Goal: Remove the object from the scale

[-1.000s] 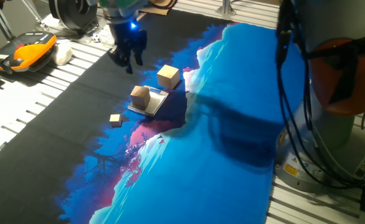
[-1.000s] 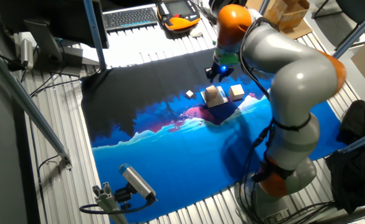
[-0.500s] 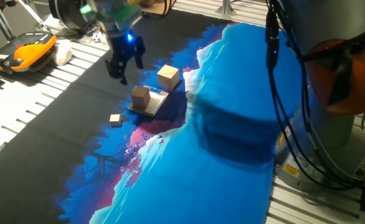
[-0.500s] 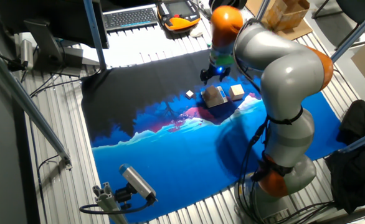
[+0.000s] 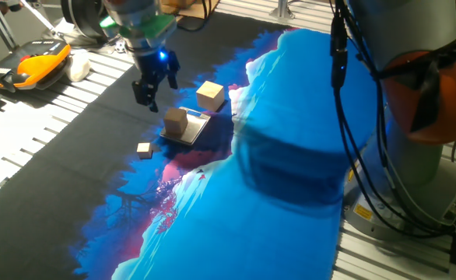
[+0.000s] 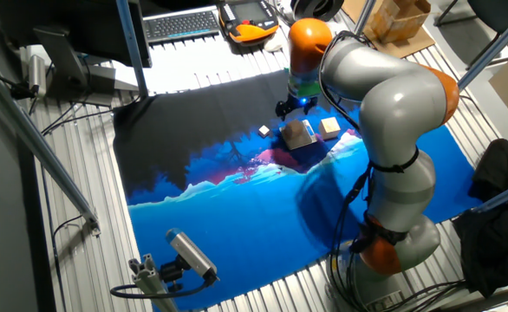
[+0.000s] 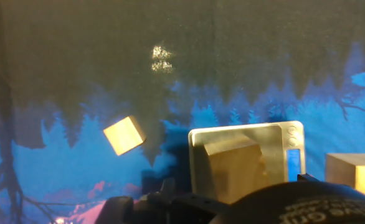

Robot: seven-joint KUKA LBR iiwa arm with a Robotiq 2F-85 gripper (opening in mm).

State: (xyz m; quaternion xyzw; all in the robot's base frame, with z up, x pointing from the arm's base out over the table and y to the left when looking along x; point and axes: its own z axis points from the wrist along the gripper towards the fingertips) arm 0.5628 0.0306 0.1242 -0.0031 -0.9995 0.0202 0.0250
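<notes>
Hovering just left of the cube (image 5: 175, 120) on the scale (image 5: 191, 129), claw (image 5: 151, 88) spread and empty, presumably lining up to grasp and lift.

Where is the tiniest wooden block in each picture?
One fixed view: the tiny cube lies on the dark cloth, lower left of the scale.
The other fixed view: it sits left of the scale, near the picture's middle top.
Hand view: it is left of centre, tilted.
Shared landmark: the scale carrying the mid-sized cube.
</notes>
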